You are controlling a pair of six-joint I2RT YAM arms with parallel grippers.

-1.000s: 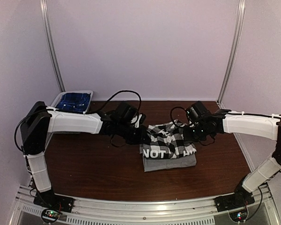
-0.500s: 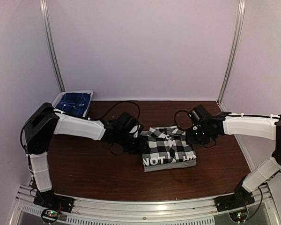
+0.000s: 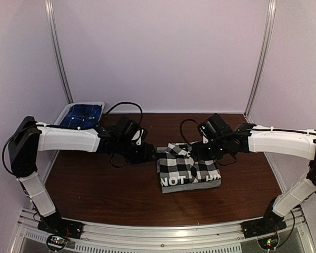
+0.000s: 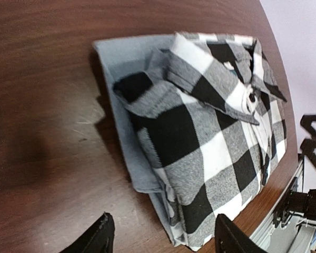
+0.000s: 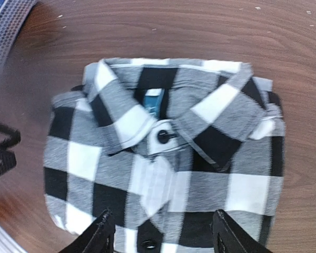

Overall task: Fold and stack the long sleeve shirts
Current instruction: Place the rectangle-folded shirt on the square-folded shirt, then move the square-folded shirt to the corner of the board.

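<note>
The black-and-white checked flannel shirt (image 3: 188, 166) lies folded on top of the folded grey shirt (image 3: 190, 186), mid-table. In the left wrist view the grey shirt (image 4: 121, 58) sticks out from under the checked shirt (image 4: 210, 132) along its left side. My left gripper (image 3: 150, 154) hovers just left of the stack, open, holding nothing (image 4: 163, 240). My right gripper (image 3: 197, 150) hangs over the collar end of the stack, open and empty (image 5: 160, 234), with the checked shirt (image 5: 168, 153) spread below it.
A white bin (image 3: 63, 112) with blue cloth in it stands at the back left corner of the brown table (image 3: 95, 184). Metal posts (image 3: 58, 52) rise at both back corners. The arms' cables loop over the table behind the stack.
Both grippers have opened and let go of the checked shirt, which has settled flat on the grey one. The left gripper has drawn back to the left; the right has lifted off.
</note>
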